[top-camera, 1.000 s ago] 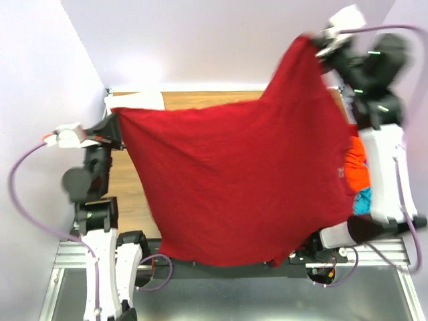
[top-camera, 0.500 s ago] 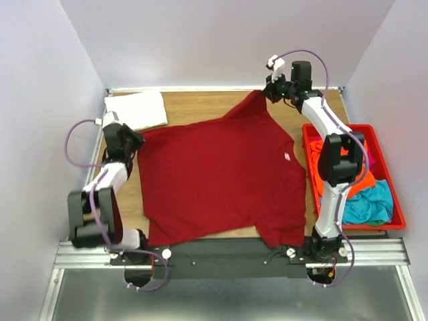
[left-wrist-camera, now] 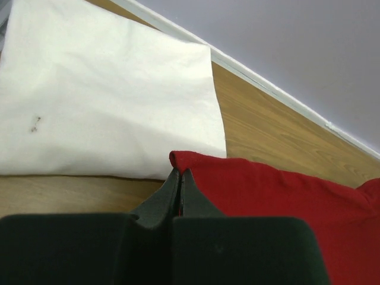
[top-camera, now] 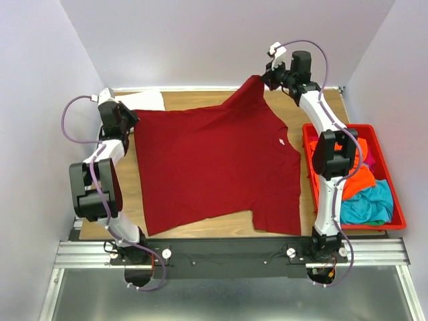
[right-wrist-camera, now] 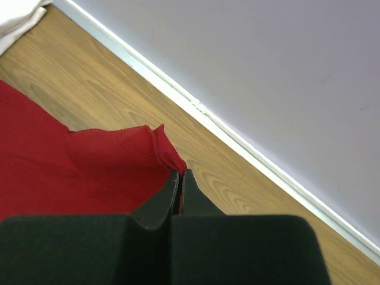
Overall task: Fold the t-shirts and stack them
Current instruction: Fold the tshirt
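Note:
The dark red t-shirt (top-camera: 214, 164) lies spread over the wooden table. My left gripper (top-camera: 129, 118) is shut on its far left corner (left-wrist-camera: 181, 159), beside the folded white t-shirt (top-camera: 142, 101), which shows large in the left wrist view (left-wrist-camera: 107, 107). My right gripper (top-camera: 263, 77) is shut on the shirt's far right corner (right-wrist-camera: 160, 142), held slightly above the table near the back wall. Orange, teal and magenta shirts (top-camera: 364, 190) lie in the red bin.
The rigid red plastic bin (top-camera: 398, 212) stands at the right edge of the table (top-camera: 200, 100). A white rim (right-wrist-camera: 249, 148) and purple walls close the table at the back and sides.
Both grippers have carried the red shirt down from a raised, spread hold and pulled it toward the back of the table. It now lies mostly flat, stretched between them.

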### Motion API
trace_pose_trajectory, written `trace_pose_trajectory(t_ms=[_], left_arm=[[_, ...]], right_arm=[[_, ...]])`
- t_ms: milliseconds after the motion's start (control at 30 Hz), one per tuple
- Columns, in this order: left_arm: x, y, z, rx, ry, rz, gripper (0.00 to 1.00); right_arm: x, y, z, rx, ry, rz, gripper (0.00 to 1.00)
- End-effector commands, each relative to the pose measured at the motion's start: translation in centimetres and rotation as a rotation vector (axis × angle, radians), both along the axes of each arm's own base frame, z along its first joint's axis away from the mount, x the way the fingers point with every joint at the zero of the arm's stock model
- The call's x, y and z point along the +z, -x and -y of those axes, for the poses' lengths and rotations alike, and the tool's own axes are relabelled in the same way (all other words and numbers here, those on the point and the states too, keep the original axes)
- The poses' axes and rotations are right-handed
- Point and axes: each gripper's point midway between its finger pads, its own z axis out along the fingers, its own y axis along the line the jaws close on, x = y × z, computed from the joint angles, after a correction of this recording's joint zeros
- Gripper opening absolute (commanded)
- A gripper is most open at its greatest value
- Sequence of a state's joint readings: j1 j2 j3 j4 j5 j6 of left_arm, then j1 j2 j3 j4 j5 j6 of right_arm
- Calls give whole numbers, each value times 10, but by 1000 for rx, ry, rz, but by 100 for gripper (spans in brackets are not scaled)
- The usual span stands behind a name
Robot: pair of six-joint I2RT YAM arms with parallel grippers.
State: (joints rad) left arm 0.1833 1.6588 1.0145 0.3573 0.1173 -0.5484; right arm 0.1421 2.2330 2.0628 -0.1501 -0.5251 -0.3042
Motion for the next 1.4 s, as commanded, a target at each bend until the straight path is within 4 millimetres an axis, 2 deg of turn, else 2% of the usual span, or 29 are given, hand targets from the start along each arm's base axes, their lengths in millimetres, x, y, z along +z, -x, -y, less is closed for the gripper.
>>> trace_pose_trajectory(t_ms=[0, 67, 100, 133, 333, 367, 400, 467, 500, 533, 567, 600, 633, 667, 767, 800, 867, 900, 933, 967, 1000, 1067, 1100, 1367], left_arm=[[-16, -7, -3, -35, -33, -47, 0], [-22, -10, -6, -32, -39, -63, 0], [-24, -10, -7, -31, -39, -69, 0], [-27, -11, -8, -32, -45, -75, 0], [-26, -8, -18, -11, -45, -76, 0], [-25, -6, -20, -7, -45, -75, 0], [-27, -5, -20, -7, -43, -77, 0], [-29, -2, -23, -7, -44, -82, 0], [-27, -2, -25, -5, -44, -79, 0], [-29, 0, -25, -6, -45, -83, 0], [-29, 0, -25, -10, -45, -83, 0], [-31, 0, -25, -11, -46, -87, 0], [-31, 1, -26, -11, -45, -87, 0], [-32, 1, -25, -18, -42, -88, 0], [-33, 2, -25, -20, -42, -90, 0], [-34, 3, -24, -22, -43, -92, 0], [-35, 4, -26, -19, -44, -95, 0], [-34, 4, -25, -21, -45, -95, 0], [-37, 5, -24, -23, -43, -102, 0], [-36, 6, -24, -22, -45, -101, 0], [-37, 7, -24, -23, -45, -106, 0], [-36, 10, -25, -17, -44, -103, 0], [-37, 12, -25, -18, -44, -107, 0], [-46, 26, -26, 11, -40, -132, 0]], right_arm=[[17, 10, -1, 21, -10, 28, 1], [17, 16, -1, 31, -3, 27, 1], [9, 20, -1, 33, 1, 9, 1], [16, 24, 0, 34, 3, 21, 1], [18, 42, 5, 34, 32, 25, 1], [10, 47, 5, 38, 34, 6, 1], [20, 53, 6, 42, 34, 21, 1], [14, 62, 6, 50, 35, 5, 1], [21, 69, 6, 54, 36, 17, 1], [21, 73, 7, 58, 39, 19, 1], [12, 78, 7, 60, 46, 4, 1], [19, 83, 8, 61, 48, 18, 1], [19, 86, 10, 61, 51, 20, 1], [10, 91, 9, 68, 61, 6, 1], [17, 104, 11, 69, 65, 17, 1], [11, 109, 12, 72, 67, 4, 1], [18, 118, 11, 81, 61, 14, 1], [12, 122, 13, 80, 58, -3, 1], [17, 124, 12, 82, 56, 8, 1], [11, 128, 13, 84, 55, -7, 1], [18, 133, 13, 82, 54, 6, 1], [14, 138, 14, 80, 54, -4, 1], [19, 141, 15, 80, 53, 6, 1], [14, 161, 18, 77, 52, -9, 1]])
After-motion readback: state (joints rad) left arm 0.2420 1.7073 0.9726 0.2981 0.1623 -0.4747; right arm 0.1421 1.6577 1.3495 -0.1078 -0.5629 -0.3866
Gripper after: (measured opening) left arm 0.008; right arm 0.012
